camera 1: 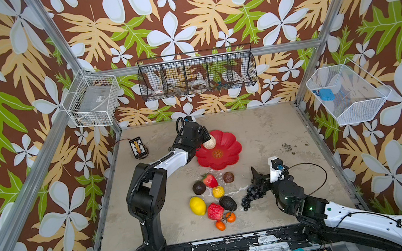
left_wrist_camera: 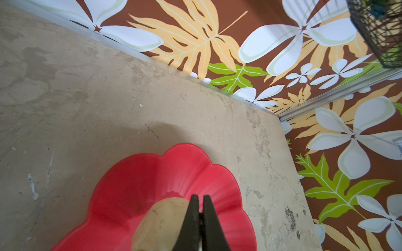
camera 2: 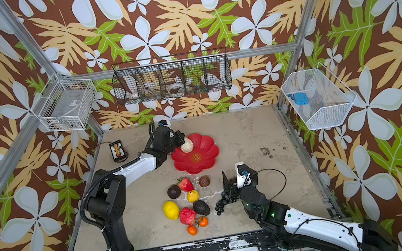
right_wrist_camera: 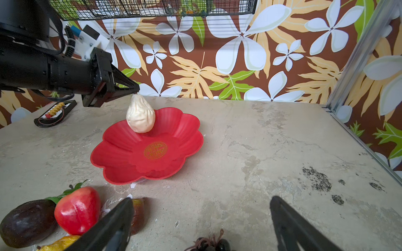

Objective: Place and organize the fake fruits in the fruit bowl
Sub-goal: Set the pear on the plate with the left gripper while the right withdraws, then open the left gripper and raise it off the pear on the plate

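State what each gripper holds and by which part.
Left gripper: the beige pear, pinched at its narrow top. Right gripper: open, holding nothing.

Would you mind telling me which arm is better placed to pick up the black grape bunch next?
Right: the right gripper hovers open just over the black grape bunch, whereas the left gripper is shut on the pear at the red fruit bowl.

Bright even light, soft shadows (edges warped)

The left hand point(left_wrist_camera: 200, 197), jaws closed on the beige pear, hangs above the fruit bowl point(left_wrist_camera: 130, 184).
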Controlling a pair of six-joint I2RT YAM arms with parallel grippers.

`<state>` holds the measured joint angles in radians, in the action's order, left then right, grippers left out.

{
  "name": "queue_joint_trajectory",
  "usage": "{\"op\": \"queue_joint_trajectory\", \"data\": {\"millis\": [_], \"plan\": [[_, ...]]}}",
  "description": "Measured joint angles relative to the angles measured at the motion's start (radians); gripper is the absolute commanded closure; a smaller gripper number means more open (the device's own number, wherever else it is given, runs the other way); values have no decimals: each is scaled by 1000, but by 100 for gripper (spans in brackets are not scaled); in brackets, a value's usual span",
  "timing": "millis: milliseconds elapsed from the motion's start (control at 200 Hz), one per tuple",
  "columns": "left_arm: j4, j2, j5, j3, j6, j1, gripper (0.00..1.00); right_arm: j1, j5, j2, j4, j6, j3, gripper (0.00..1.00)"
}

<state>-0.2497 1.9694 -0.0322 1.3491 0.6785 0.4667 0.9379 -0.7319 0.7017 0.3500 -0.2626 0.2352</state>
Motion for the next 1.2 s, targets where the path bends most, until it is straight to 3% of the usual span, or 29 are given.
{"op": "queue_joint_trajectory", "data": {"millis": [576, 801, 1201], "plan": [[-32, 93, 64, 16, 2, 0, 96, 0, -26, -2, 2, -18, 4, 4], [-15, 94, 92, 25, 2, 0, 84, 0, -26, 10, 2, -18, 5, 4], [35, 76, 124, 38, 2, 0, 75, 0, -25, 16, 2, -18, 7, 4]]}}
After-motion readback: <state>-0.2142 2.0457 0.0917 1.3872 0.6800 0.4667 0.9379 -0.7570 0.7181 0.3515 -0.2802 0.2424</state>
